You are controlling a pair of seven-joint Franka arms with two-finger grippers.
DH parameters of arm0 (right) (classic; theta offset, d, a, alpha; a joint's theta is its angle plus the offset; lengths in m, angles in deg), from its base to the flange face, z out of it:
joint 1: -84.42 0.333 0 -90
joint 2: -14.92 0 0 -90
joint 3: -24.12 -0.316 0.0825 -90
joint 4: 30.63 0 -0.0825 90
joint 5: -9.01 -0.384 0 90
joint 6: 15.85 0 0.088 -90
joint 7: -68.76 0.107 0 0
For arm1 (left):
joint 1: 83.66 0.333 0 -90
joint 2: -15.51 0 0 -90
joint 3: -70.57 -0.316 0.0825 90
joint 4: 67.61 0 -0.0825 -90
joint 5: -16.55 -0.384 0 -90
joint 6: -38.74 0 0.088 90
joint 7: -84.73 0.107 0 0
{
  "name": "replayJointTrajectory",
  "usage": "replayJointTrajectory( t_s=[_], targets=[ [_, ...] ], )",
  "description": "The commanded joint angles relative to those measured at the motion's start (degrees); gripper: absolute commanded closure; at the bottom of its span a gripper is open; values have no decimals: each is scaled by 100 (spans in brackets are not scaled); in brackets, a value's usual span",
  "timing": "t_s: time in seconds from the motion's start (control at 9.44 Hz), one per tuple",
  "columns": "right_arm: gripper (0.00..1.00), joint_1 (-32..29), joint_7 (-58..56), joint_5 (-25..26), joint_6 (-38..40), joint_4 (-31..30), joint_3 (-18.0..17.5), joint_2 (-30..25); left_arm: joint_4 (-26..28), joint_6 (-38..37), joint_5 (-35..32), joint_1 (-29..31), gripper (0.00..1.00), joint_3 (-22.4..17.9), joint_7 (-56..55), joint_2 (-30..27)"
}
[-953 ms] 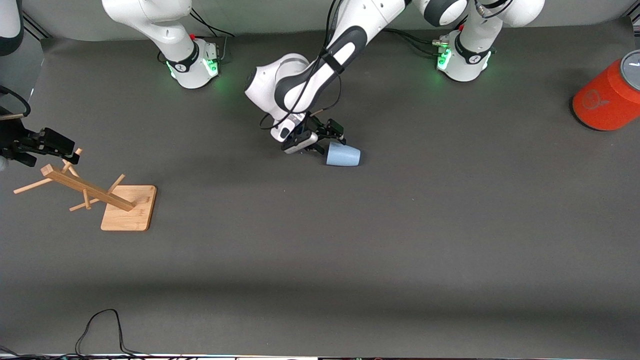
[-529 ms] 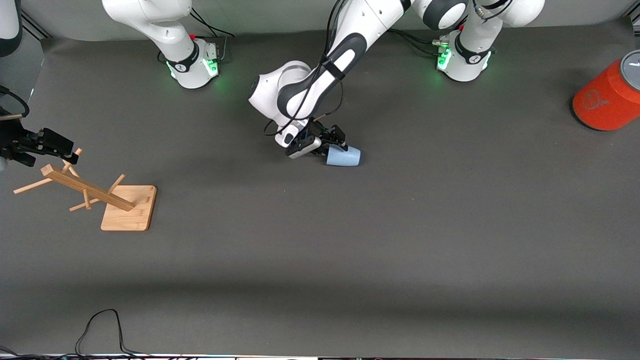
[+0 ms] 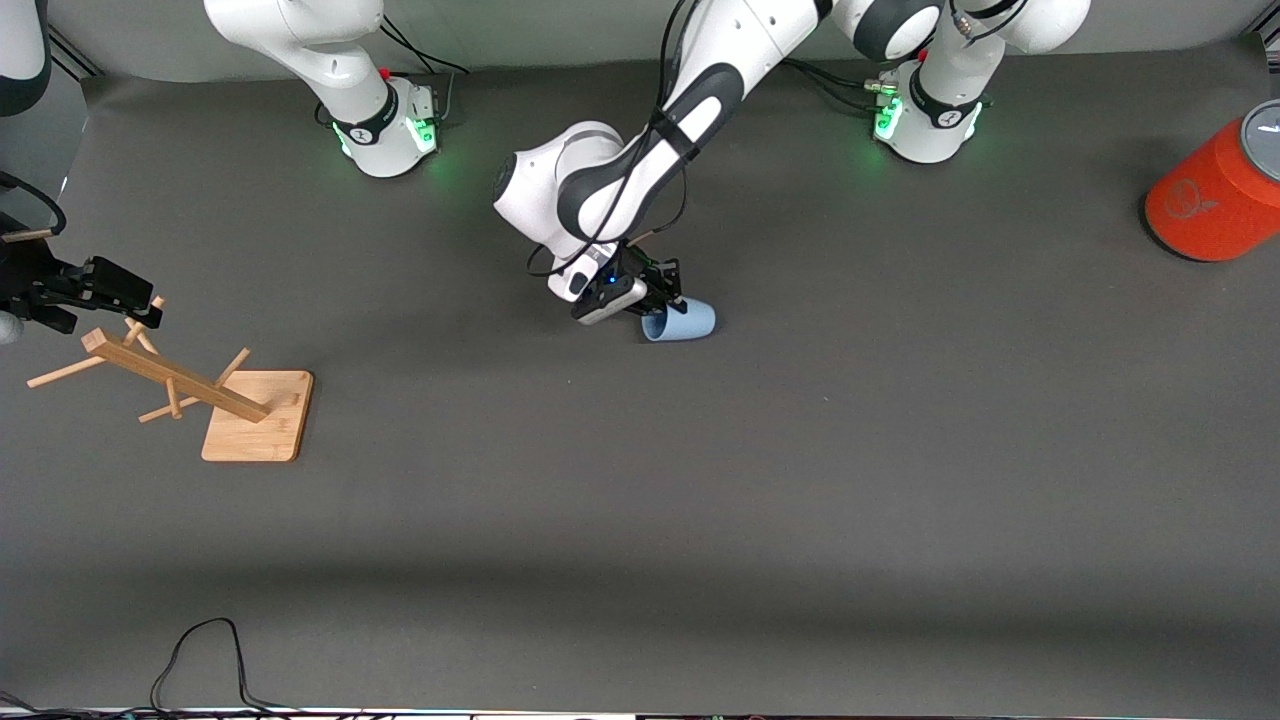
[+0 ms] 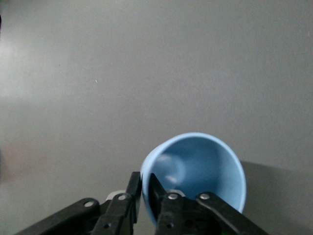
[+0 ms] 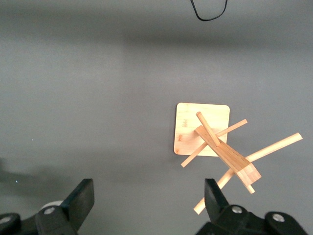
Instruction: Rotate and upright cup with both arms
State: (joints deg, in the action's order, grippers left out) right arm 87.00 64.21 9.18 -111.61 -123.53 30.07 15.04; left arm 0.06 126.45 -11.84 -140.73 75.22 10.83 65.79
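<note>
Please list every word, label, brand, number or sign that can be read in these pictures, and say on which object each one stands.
No text can be read.
Orange cylinder: a pale round emblem on its side, too small to make out.
Its grey lid: faint marks, unreadable.
Cup, held at the rim by the shut left gripper: plain.
Wooden rack: plain.

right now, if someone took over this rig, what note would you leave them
Left gripper: shut on the rim of the cup, one finger inside the mouth and one outside, as the left wrist view shows.
Right gripper: open, waiting above the wooden rack at the right arm's end of the table.
Cup: on its side mid-table, not upright.
Orange cylinder: at the left arm's end of the table, not involved.
Done: left grasp on the rim.
Left: rotate the cup, bring in the right arm, and stand the cup upright.
</note>
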Motion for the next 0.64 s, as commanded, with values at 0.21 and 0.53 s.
replayJointTrajectory(
  t_s=[0.21, 0.53],
  targets=[
    [0, -21, -108, 62, 14, -45, -15, -65, 27, 96, 1412, 1239, 100, 71, 754, -1202],
    [0, -12, -108, 54, 32, -18, -24, 14, 1515, 1357, 2153, 1707, 100, 62, 1053, -2422]
  ],
)
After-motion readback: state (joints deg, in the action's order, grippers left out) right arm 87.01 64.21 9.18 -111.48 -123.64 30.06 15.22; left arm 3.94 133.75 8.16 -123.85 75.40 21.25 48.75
